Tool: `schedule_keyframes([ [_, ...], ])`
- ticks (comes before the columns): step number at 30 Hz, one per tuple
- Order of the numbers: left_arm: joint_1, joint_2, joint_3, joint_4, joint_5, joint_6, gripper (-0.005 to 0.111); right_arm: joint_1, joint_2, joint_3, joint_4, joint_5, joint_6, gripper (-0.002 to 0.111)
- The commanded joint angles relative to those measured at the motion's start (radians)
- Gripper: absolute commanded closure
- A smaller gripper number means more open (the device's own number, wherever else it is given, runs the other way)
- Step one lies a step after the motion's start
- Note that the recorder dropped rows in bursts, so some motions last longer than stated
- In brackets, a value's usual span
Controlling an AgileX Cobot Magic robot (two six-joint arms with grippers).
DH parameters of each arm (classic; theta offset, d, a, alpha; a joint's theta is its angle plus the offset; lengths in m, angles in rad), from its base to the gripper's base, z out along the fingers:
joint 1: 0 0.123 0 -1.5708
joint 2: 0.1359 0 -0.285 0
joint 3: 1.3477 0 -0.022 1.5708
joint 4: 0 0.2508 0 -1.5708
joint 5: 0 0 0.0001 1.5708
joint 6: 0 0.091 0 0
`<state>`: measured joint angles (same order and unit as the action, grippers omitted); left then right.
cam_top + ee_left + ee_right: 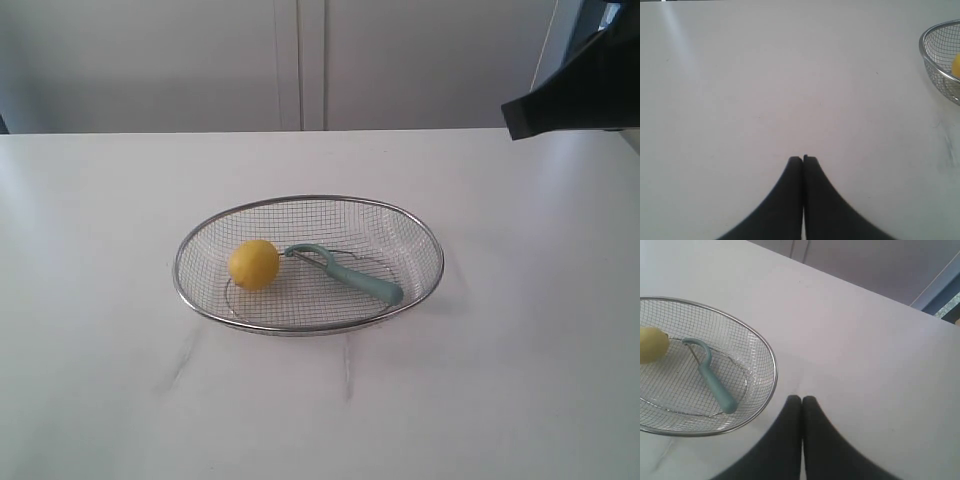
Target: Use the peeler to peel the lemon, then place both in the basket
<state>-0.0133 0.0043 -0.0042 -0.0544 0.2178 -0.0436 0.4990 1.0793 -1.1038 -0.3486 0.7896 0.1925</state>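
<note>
Your left end effector hangs over bare surface, fingers pressed together and holding nothing, with the basket off to one side. Your right end effector is closed the same way, near the basket's rim, with its arm raised at the far right. The lemon and peeler lie inside the basket, the peeler's looped head just beside the fruit. Open surface surrounds the basket on every side.
</note>
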Motion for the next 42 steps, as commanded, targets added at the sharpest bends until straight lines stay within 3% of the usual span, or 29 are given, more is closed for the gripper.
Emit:
schedule_keyframes([
  [1, 0.001, -0.004, 0.004, -0.008, -0.006, 0.005, 0.107, -0.002, -0.007, 0.008, -0.009, -0.006, 0.004, 0.108],
  [21, 0.001, -0.004, 0.004, -0.008, -0.008, 0.005, 0.107, -0.002, -0.012, 0.008, -0.011, -0.001, 0.004, 0.108],
  [30, 0.001, -0.004, 0.004, -0.008, -0.008, 0.005, 0.107, -0.015, -0.219, 0.018, 0.0, -0.119, 0.004, 0.108],
  [36, 0.001, -0.004, 0.004, -0.008, -0.008, 0.005, 0.107, -0.19, -0.465, 0.095, 0.082, -0.378, 0.012, 0.108],
  [42, 0.001, -0.004, 0.004, -0.008, -0.008, 0.005, 0.107, -0.481, -0.725, 0.165, 0.149, -0.396, 0.068, 0.108],
])
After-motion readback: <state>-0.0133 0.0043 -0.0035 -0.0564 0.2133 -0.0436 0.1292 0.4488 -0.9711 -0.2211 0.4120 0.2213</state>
